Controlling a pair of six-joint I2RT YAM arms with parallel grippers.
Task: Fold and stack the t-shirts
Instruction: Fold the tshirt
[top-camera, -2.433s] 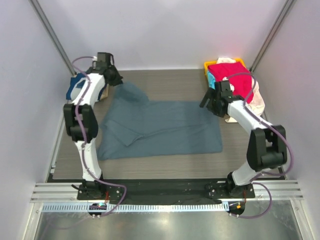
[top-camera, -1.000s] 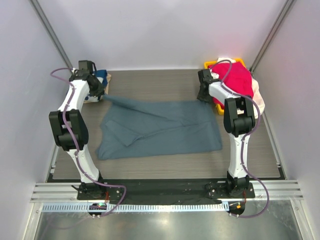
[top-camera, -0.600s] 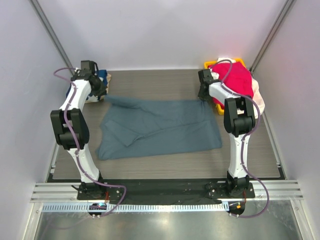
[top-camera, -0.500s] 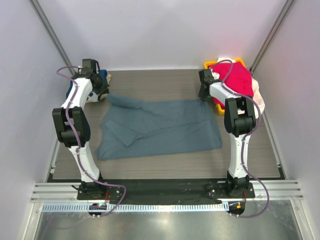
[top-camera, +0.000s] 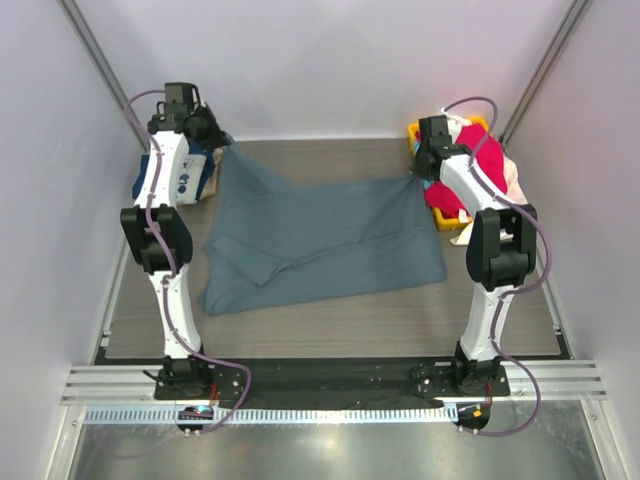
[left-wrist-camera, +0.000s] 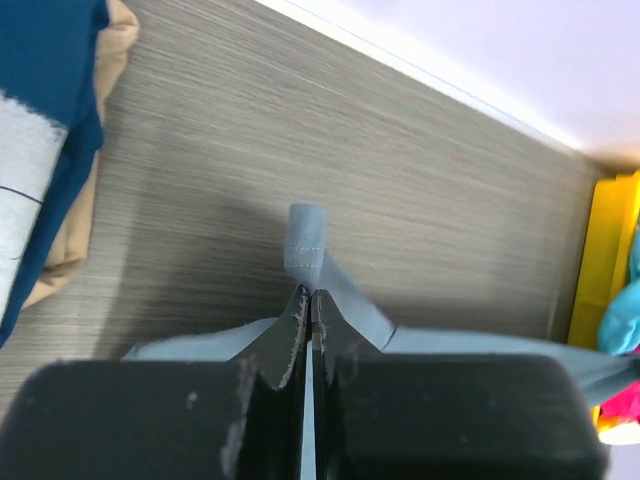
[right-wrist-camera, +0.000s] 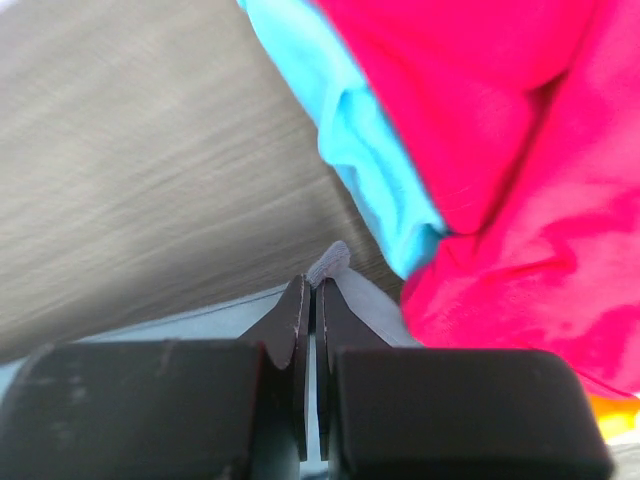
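Both far corners of the slate blue-grey shirt (top-camera: 320, 240) are up off the bench (top-camera: 330, 320). I've got the left jaws clamped on its far-left corner, near the navy shirt (left-wrist-camera: 50, 60) that lies on a tan one (left-wrist-camera: 70, 250). The shirt body lies mid-bench. Right jaws are pinched on the far-right corner, beside the turquoise (right-wrist-camera: 370, 170) and red (right-wrist-camera: 500, 150) shirts at the yellow basket (left-wrist-camera: 600, 260).

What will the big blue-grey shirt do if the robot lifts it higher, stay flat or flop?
Probably flop: the blue-grey t-shirt sags at its far edge between the left gripper and the right gripper, both shut on its corners. It will likely drape and crease, as folds already show. It seems light; small pinches hold it.
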